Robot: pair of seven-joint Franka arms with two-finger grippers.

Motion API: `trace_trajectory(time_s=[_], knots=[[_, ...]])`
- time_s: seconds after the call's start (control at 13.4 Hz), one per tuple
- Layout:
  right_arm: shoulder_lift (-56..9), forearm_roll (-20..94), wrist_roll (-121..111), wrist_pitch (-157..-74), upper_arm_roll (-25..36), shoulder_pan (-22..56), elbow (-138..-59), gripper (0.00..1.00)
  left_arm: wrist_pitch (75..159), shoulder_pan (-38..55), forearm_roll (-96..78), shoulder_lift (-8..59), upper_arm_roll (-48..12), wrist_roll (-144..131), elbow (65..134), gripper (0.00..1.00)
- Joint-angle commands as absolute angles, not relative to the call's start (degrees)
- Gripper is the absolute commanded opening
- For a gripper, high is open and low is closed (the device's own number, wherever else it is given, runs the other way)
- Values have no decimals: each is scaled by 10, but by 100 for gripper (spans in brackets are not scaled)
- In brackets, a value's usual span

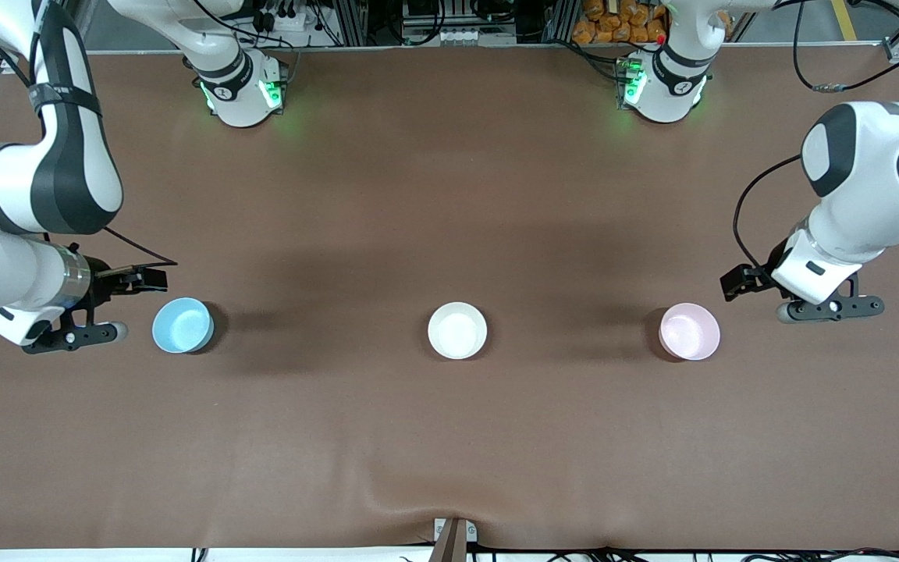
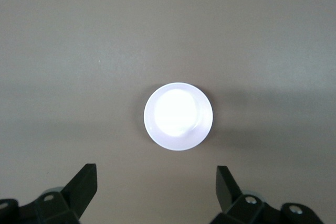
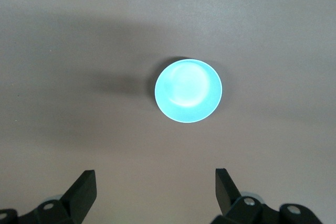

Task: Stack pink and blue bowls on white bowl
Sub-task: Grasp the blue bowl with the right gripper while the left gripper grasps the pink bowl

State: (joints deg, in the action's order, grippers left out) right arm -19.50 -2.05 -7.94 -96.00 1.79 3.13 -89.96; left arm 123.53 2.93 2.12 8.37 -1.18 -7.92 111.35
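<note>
White bowl [image 1: 457, 330] shows only from the front.

3 bowls well apart in 1 row, open cloth all around.

The brown table [image 1: 449, 195] lies bare on every side of the white bowl [image 1: 457, 330]; at its 9 o'clock sits the blue bowl [image 1: 182, 325], at 3 o'clock the pink bowl [image 1: 689, 332], with wide gaps between. The right gripper [image 1: 118, 304], fingers spread, hangs just beside the blue bowl; the left gripper [image 1: 762, 293], fingers spread, just beside the pink one.
</note>
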Motion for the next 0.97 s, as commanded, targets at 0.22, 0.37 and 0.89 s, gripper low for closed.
trace_trajectory(time_s=[0.22, 0.37, 0.89], knots=[[-197, -25, -134, -968, 16, 17, -892, 100, 1369, 22, 32, 116, -13, -88, 1183, 100], [-220, -29, -135, -1008, 16, 28, -892, 100, 1389, 18, 32, 136, -13, -88, 1187, 100], [-279, -33, -167, -1083, 16, 7, -892, 100, 1538, -11, 33, 200, -13, -74, 1237, 100]])
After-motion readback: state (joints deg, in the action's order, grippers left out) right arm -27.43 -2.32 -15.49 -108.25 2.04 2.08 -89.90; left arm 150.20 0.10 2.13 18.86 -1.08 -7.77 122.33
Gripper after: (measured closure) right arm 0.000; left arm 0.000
